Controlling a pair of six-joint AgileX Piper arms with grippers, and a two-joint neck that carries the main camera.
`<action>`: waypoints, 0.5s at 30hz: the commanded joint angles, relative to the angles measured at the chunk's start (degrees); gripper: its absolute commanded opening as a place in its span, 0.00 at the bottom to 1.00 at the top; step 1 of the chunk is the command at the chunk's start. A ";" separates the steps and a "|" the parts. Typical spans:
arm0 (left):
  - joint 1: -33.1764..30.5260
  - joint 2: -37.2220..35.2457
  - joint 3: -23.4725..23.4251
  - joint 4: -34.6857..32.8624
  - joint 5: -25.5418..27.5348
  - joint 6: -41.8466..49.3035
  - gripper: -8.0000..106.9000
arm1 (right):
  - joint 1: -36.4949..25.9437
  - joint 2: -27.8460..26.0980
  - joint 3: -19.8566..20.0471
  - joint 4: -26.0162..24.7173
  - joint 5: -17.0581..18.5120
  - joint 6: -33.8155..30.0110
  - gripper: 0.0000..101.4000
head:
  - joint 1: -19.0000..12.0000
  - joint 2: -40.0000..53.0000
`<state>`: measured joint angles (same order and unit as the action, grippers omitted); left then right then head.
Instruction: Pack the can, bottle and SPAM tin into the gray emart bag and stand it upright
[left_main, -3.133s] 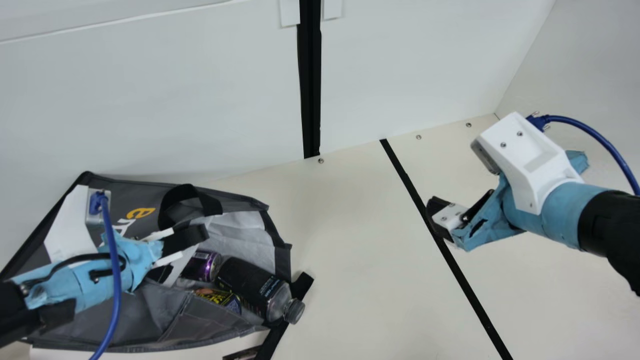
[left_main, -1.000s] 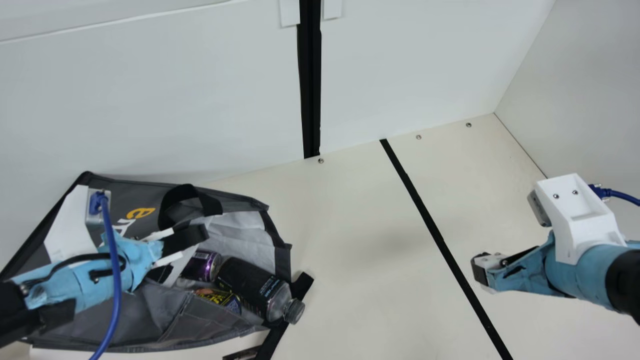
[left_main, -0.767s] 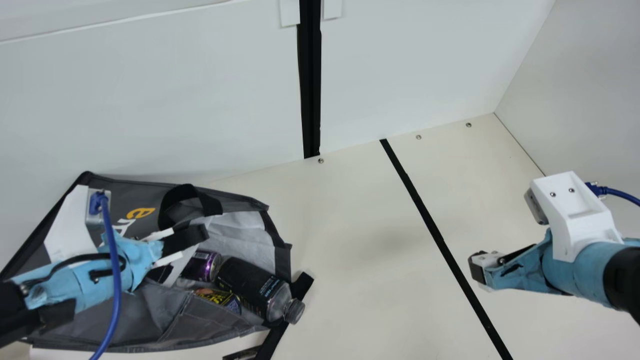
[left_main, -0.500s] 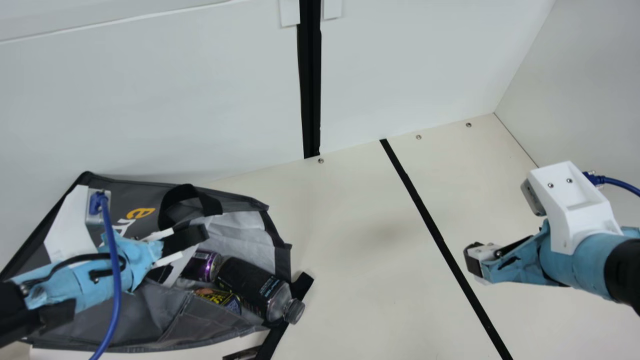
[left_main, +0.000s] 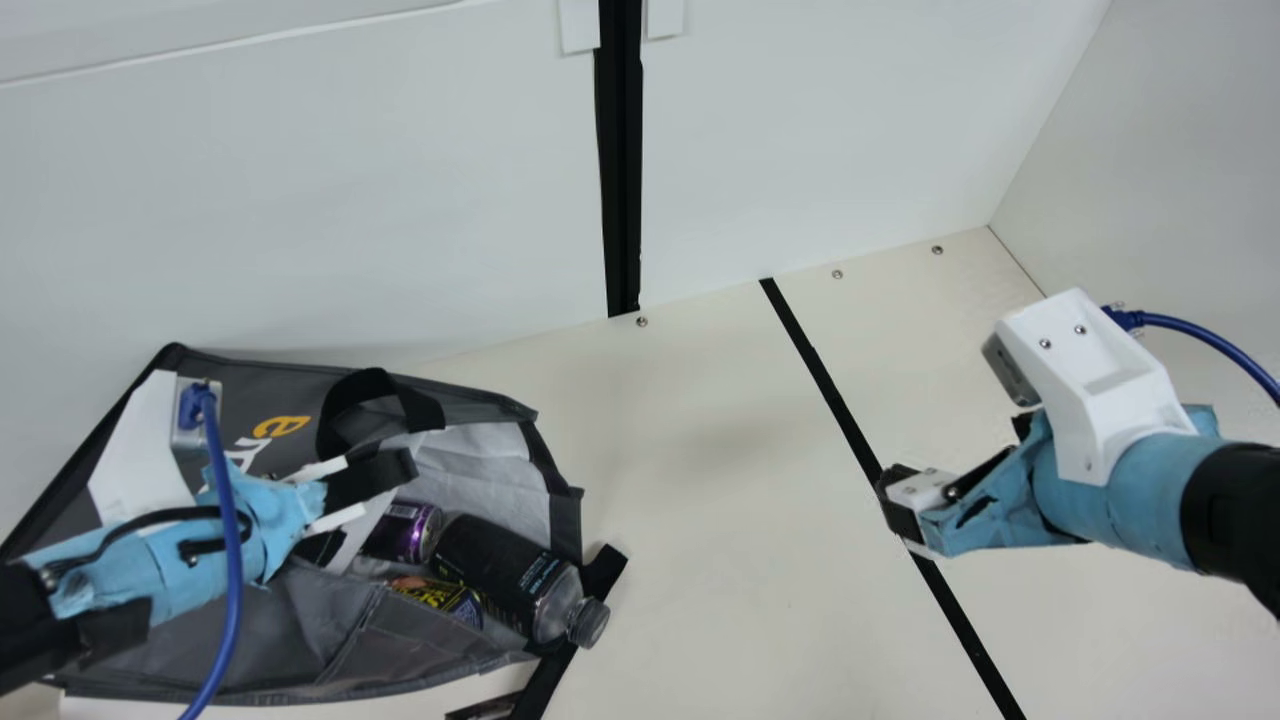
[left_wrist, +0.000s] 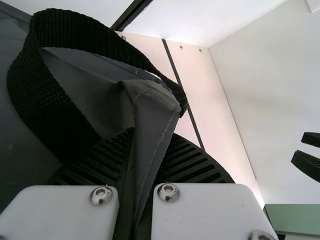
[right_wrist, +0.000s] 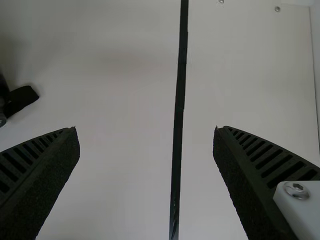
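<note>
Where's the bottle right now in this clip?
In the main view, the bottle lies in the bag's open mouth at lower left, beside the purple can and SPAM tin, its cap end poking out over the rim.

Has the left arm (left_main: 30, 615) angled in from the main view's left edge, with a blue-wrapped wrist (left_main: 150, 575) and a cable (left_main: 232, 570) looping past it. Holds the left end effector (left_main: 372, 488) drawn almost closed, with its ribbed black fingers (left_wrist: 192, 162) near each other. Slants the right arm (left_main: 1235, 505) in from the opposite edge, bearing a white mount (left_main: 1110, 375) above the wrist. Spreads the right end effector (left_main: 905, 500) wide, with both ribbed fingers (right_wrist: 35, 165) well apart.
</note>
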<state>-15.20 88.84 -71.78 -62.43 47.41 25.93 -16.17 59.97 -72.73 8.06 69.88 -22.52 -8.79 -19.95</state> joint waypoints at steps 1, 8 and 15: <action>0.00 0.00 0.00 0.00 0.00 0.00 0.00 | 0.49 0.32 -0.32 1.21 0.02 -0.82 0.94 | -1.21 -0.05; 0.00 0.00 0.00 0.00 0.00 0.00 0.00 | 1.19 1.94 -1.77 5.86 0.02 -4.32 0.94 | -1.21 -0.05; 0.00 0.00 0.00 0.00 0.00 0.00 0.00 | 0.48 3.57 -2.77 11.35 0.02 -8.89 0.94 | -1.21 -0.05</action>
<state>-15.20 88.84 -71.78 -62.43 47.41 25.93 -15.56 63.39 -75.45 18.06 69.94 -30.41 -8.70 -19.95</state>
